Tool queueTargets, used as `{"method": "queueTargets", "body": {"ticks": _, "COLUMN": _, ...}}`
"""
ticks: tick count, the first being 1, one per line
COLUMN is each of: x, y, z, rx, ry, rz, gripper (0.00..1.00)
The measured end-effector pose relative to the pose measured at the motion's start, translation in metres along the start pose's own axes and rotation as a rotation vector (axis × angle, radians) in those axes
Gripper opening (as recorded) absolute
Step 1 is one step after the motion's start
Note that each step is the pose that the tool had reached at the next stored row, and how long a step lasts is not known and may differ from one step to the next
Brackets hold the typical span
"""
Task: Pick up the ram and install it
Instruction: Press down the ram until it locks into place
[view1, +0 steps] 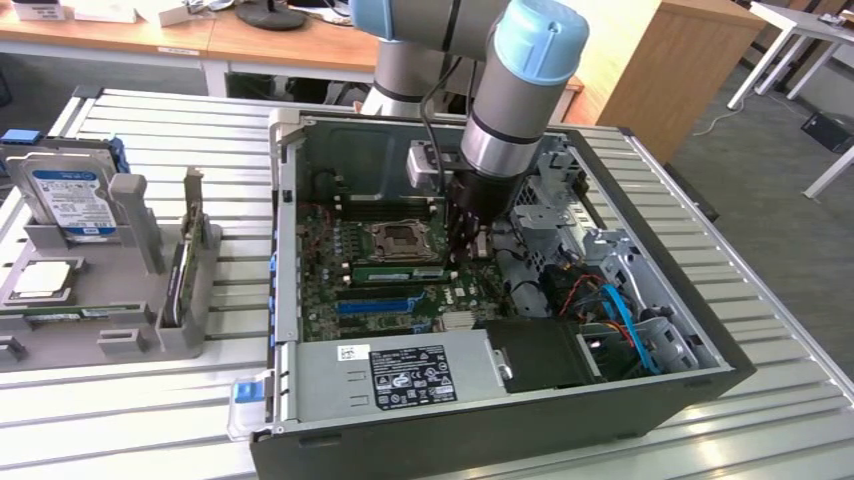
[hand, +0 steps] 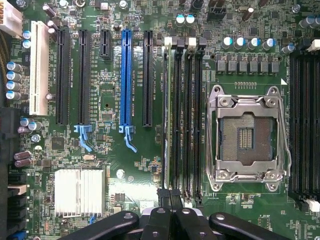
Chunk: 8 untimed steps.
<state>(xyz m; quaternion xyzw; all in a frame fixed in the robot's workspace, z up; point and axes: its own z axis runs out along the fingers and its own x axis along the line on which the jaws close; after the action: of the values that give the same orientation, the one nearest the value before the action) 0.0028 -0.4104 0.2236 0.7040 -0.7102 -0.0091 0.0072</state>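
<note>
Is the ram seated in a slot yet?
In: the ram stands edge-on in the memory slot beside the CPU socket, under the shut hand.

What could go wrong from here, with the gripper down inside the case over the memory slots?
1. The shut gripper sits at one end of the slots where the ram appears to lie. Pressing at that end alone could leave the stick seated unevenly.
2. The uncovered CPU socket lies right beside those slots, so a sideways slip might strike its exposed contacts.
</note>
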Motion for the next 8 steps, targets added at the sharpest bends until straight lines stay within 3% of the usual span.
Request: {"method": "queueTargets", "body": {"ticks": 8, "x": 0.0, "y": 0.0, "z": 0.001, "rx": 0.002, "ry": 0.0, "rz": 0.0, "gripper": 0.11}}
